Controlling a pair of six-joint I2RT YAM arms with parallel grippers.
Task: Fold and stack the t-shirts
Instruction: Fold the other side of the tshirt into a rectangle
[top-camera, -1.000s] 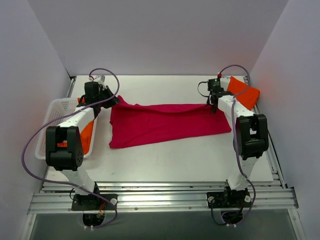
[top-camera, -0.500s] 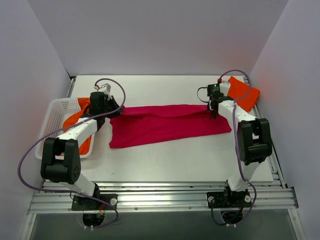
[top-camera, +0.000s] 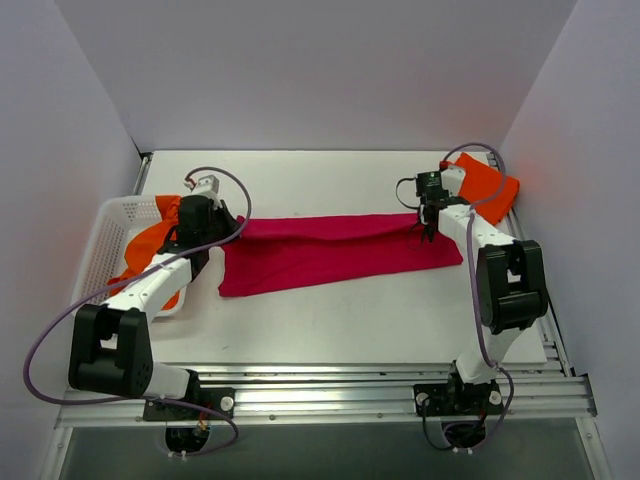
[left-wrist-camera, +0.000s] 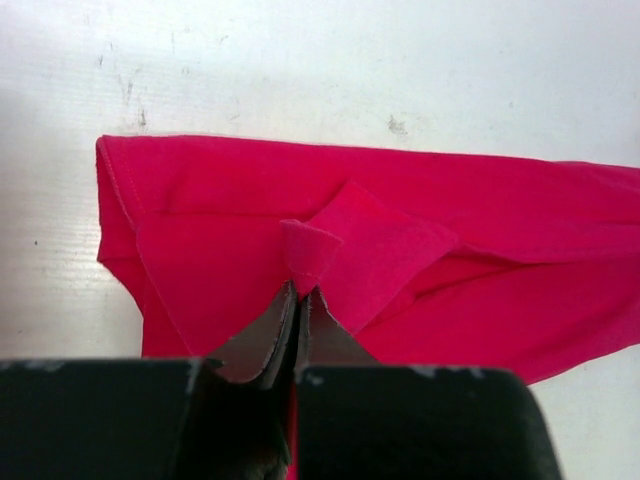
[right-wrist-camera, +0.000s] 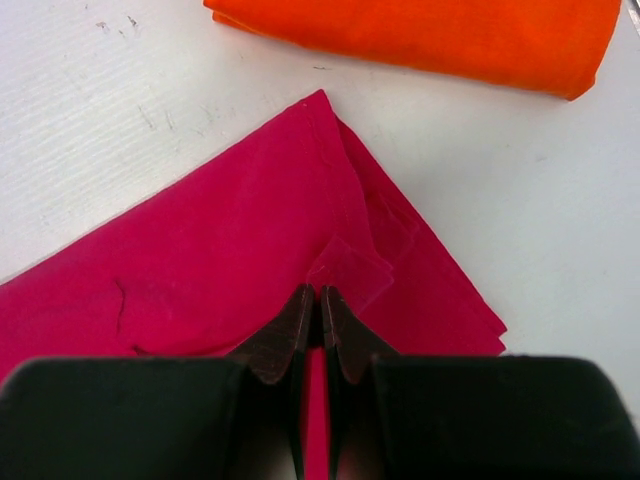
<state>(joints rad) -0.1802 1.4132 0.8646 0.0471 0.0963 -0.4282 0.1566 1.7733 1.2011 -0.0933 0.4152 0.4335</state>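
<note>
Crimson soft-cloth t-shirt (top-camera: 330, 250) lies as a long folded band across the white surface (top-camera: 340, 320). Left gripper (left-wrist-camera: 298, 292): jaws pinch a cloth fold at its left end. Right gripper (right-wrist-camera: 320, 293): jaws pinch its right corner. Folded bright orange t-shirt (top-camera: 487, 186) beside that corner. Another orange t-shirt (top-camera: 145, 248) drapes the white plastic mesh basket (top-camera: 105, 215), left.

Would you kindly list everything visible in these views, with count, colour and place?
crimson t-shirt: one, crimson, lying across the middle of the table
folded t-shirt: one, orange, far right corner
loose cloth: count unclear, orange, in the basket
basket: one, white mesh, left edge
table: one, white
left gripper: one, black, shut on the crimson t-shirt's left end
right gripper: one, black, shut on the crimson t-shirt's right end
</note>
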